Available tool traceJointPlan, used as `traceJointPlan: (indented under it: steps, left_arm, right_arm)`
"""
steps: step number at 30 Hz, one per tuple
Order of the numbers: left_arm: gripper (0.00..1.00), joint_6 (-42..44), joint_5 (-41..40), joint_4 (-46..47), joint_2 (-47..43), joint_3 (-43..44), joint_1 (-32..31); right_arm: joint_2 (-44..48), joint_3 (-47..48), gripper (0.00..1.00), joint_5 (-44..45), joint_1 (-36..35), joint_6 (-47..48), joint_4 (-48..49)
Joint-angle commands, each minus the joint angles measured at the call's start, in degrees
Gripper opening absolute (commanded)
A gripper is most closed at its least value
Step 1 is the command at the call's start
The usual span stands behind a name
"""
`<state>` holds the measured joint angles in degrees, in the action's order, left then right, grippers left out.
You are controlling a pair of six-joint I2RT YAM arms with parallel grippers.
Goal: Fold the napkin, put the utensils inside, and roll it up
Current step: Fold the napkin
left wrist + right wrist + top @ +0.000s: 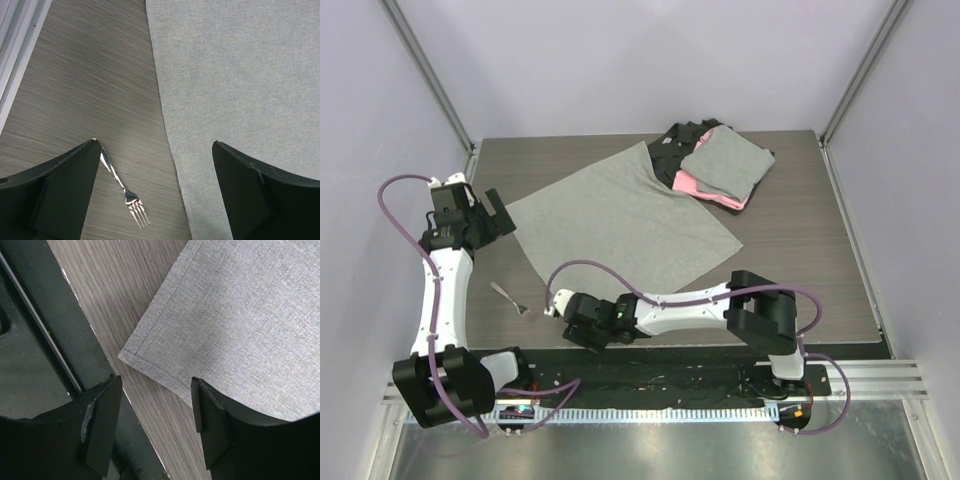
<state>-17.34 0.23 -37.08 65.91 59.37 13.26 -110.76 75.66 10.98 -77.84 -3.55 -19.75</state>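
Note:
The napkin (620,225), a plain light-grey cloth, lies spread flat in the middle of the table. A small silver fork (510,299) lies on the bare wood to its left, near the front. My left gripper (500,215) is open and empty, above the napkin's left edge. In the left wrist view the fork (125,192) sits by the left finger and the napkin (235,75) fills the right side. My right gripper (588,335) is open and empty at the napkin's near corner; the right wrist view shows that hemmed corner (125,355) just ahead of the open jaws (156,425).
A stack of folded grey, pink and black cloths (720,165) sits at the back right, touching the napkin's far edge. The black base rail (45,340) and the table's front edge run just beside my right gripper. Walls enclose the table on three sides.

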Motion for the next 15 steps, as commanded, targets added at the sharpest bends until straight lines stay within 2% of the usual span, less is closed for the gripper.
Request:
traceJointPlan:
  steps: [1, 15]
  left_arm:
    - [1.0, -0.1, 2.4, 1.3, -1.2, 0.1, 0.1]
    - [1.0, -0.6, 4.3, 1.5, -1.0, 0.0, 0.2]
  right_arm:
    - [-0.3, 3.8, 0.64, 1.8, -1.3, 1.4, 3.5]
    - [-4.8, 6.5, 0.54, 2.3, -2.6, 2.6, 3.8]
